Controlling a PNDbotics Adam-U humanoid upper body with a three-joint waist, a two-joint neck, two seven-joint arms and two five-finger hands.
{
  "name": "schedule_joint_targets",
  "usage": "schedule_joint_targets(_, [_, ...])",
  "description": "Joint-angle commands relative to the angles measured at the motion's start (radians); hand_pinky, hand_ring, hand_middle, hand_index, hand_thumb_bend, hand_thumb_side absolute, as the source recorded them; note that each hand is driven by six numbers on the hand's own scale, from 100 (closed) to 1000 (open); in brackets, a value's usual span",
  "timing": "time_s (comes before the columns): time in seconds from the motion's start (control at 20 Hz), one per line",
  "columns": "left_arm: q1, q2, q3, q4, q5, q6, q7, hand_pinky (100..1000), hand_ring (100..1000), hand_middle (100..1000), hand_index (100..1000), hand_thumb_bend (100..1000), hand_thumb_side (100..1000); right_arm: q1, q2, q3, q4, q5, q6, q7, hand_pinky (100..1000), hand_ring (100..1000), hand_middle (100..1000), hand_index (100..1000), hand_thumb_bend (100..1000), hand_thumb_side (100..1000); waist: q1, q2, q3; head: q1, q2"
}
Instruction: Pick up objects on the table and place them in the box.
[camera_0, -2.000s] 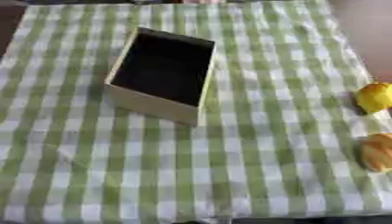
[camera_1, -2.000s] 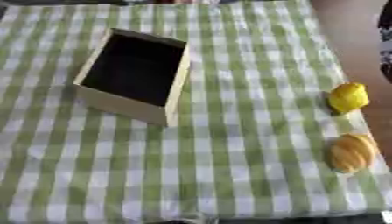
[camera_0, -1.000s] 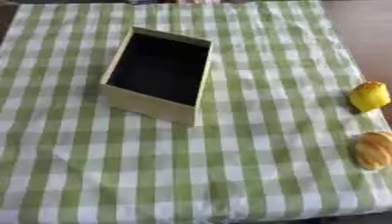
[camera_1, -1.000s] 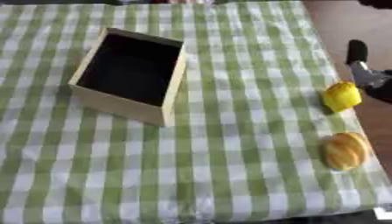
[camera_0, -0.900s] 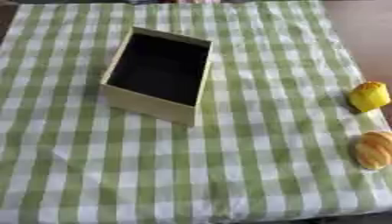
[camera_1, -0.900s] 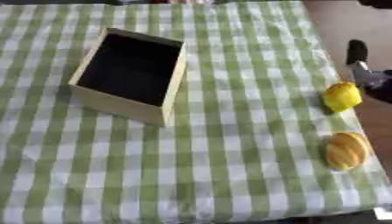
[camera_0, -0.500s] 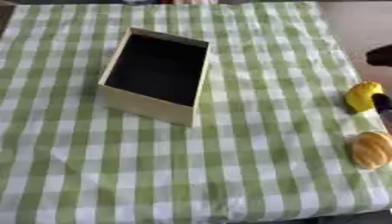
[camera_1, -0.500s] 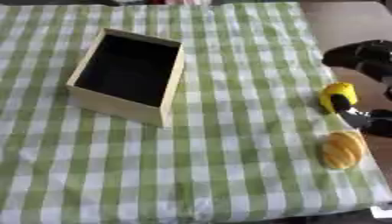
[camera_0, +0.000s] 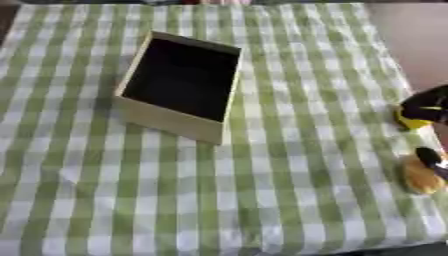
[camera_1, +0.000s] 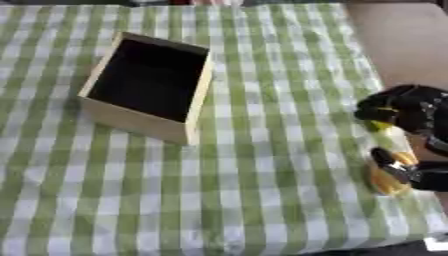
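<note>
An open tan box (camera_1: 140, 122) with a dark inside stands on the green checked cloth, left of the middle. At the cloth's right edge my right hand (camera_1: 409, 107) reaches in, open. Its fingers arch over a yellow thing (camera_1: 382, 126), which is mostly hidden under them. The thumb (camera_1: 391, 164) lies across the top of an orange, bread-like thing (camera_1: 383, 183) just in front of the yellow one. The hand touches neither thing that I can tell. My left hand shows in no view.
The checked cloth (camera_1: 262, 165) covers most of the table and is wrinkled near the front edge. Its right edge runs close past the two things, with brown table top beyond. Between the box and the hand lies bare cloth.
My right hand has come in from the right edge and now hangs over the yellow thing, its thumb over the orange one. The box and both things have stayed put.
</note>
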Motion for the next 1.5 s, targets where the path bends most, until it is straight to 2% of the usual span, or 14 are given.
schedule_joint_targets(0.05, [-0.002,0.029,0.004,-0.016,-0.007,-0.001,-0.004,647,766,737,826,291,599,0.021,-0.001,-0.019,-0.016,0.019,-0.016,0.01,854,863,837,922,100,244,-0.003,-0.014,-0.006,0.013,0.005])
schedule_joint_targets(0.3, [0.003,0.031,0.004,-0.016,-0.01,0.002,-0.005,647,767,738,826,288,602,0.048,0.016,-0.039,-0.016,0.03,-0.032,-0.01,855,863,836,928,100,203,-0.006,-0.016,-0.013,0.02,0.005])
schedule_joint_targets(0.65, [0.011,0.042,0.006,-0.016,-0.016,0.004,-0.004,648,767,739,826,286,604,0.1,0.006,-0.057,-0.016,0.03,-0.047,-0.017,859,868,842,940,100,297,-0.015,-0.016,-0.028,0.029,0.005])
schedule_joint_targets(0.85, [0.012,0.04,0.006,-0.016,-0.017,0.006,-0.004,647,768,739,826,285,606,0.124,0.019,-0.069,-0.016,0.045,-0.046,-0.018,866,879,852,948,100,239,-0.017,-0.015,-0.033,0.023,0.005])
schedule_joint_targets(0.9, [0.012,0.039,0.005,-0.016,-0.017,0.007,-0.005,648,768,739,826,283,608,0.125,0.022,-0.071,-0.016,0.048,-0.044,-0.016,867,880,852,947,100,159,-0.016,-0.015,-0.033,0.021,0.005])
schedule_joint_targets(1.0, [0.011,0.039,0.006,-0.016,-0.016,0.007,-0.005,648,768,739,826,285,605,0.127,0.025,-0.072,-0.016,0.059,-0.041,-0.009,868,884,852,943,100,147,-0.015,-0.014,-0.032,0.018,0.004])
schedule_joint_targets(1.25, [0.012,0.035,0.004,-0.016,-0.013,0.008,-0.008,648,768,740,826,283,607,0.131,0.033,-0.069,-0.016,0.078,-0.014,0.018,874,886,846,936,251,133,-0.013,-0.013,-0.03,0.005,0.0])
schedule_joint_targets(1.5, [0.012,0.031,0.001,-0.016,-0.01,0.011,-0.012,647,769,740,826,280,612,0.129,0.036,-0.057,-0.016,0.038,0.028,0.06,876,880,843,926,300,126,-0.012,-0.01,-0.026,-0.005,-0.003])
